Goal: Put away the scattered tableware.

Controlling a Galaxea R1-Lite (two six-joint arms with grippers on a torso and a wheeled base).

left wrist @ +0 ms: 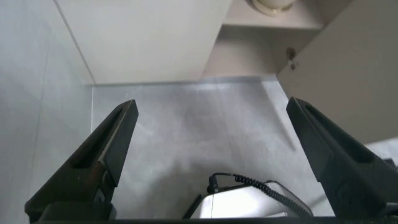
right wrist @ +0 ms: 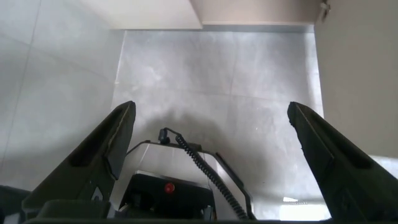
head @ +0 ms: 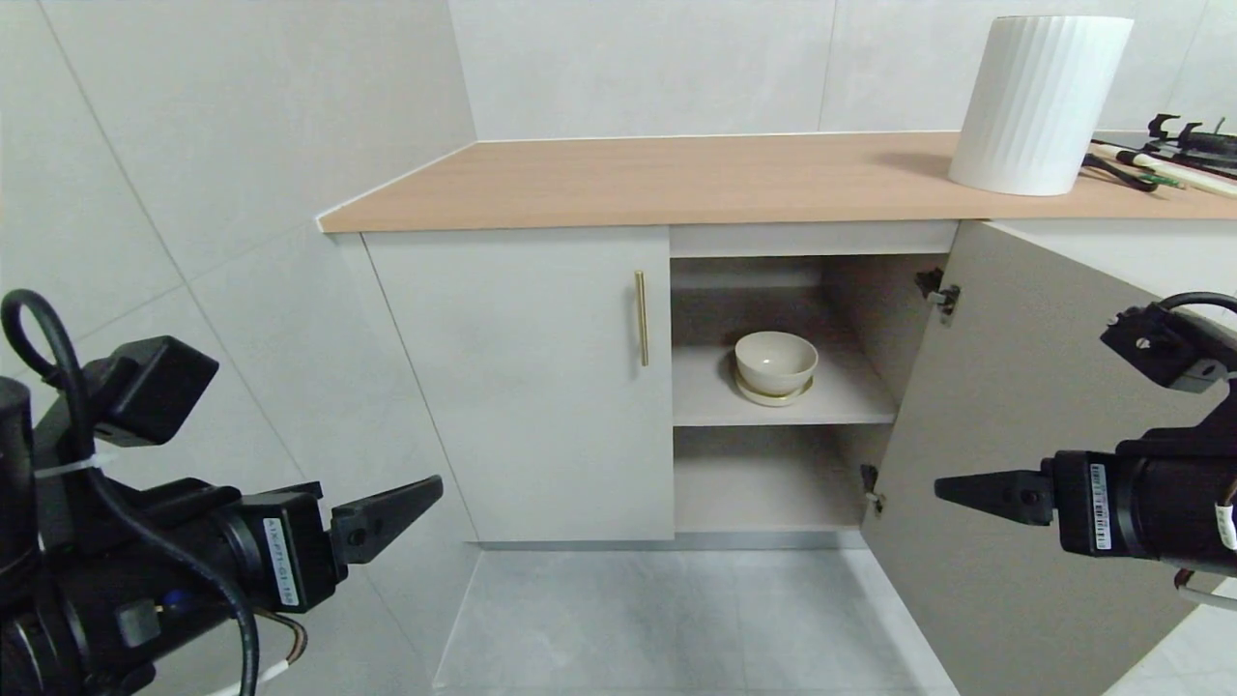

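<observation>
A cream bowl (head: 775, 360) rests on a small plate (head: 773, 392) on the middle shelf (head: 841, 396) of the open cabinet; the bowl's edge (left wrist: 270, 5) also peeks into the left wrist view. My left gripper (head: 425, 491) hangs low at the left, in front of the shut cabinet door, well short of the shelf. Its fingers (left wrist: 106, 149) stand wide apart over the floor, holding nothing. My right gripper (head: 952, 488) is low at the right, in front of the swung-out door. It is open and empty too, its fingers (right wrist: 102, 146) spread above the floor tiles.
The right cabinet door (head: 976, 435) stands open toward me; the left door (head: 527, 387) with a brass handle (head: 641, 317) is shut. On the wooden countertop (head: 676, 179) sit a tall white ribbed container (head: 1039, 101) and some utensils (head: 1160, 159). The lower shelf (head: 763, 483) is bare.
</observation>
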